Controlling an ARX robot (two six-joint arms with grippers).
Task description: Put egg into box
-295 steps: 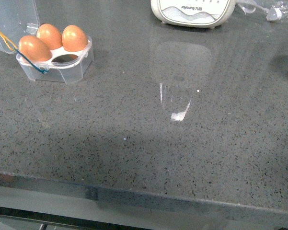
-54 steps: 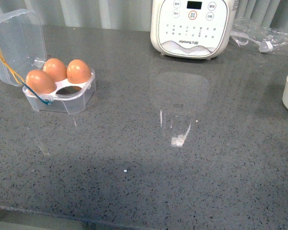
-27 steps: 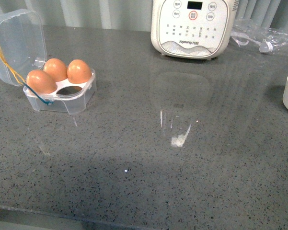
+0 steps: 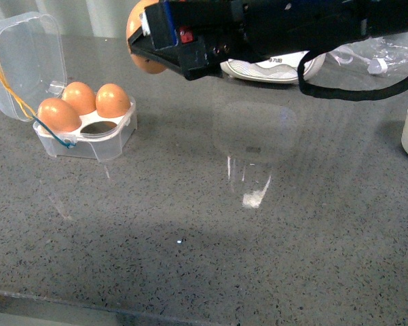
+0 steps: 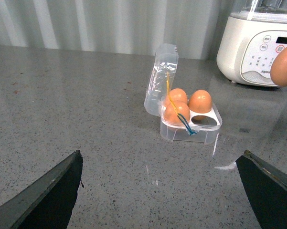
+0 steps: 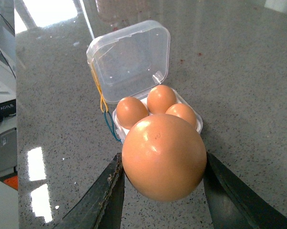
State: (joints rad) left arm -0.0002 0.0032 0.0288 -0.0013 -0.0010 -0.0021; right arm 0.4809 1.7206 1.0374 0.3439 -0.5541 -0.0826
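While 1 egg [image 6: 164, 156] hovers, box [image 4: 95, 147] holds 3

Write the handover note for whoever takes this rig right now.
The left gripper is open and empty.
The right gripper is shut on the egg, held in the air short of the box.
Box: lid open, three eggs in, one slot free.
Done: egg picked up.
Left: carry it over the free slot, lower it, release.
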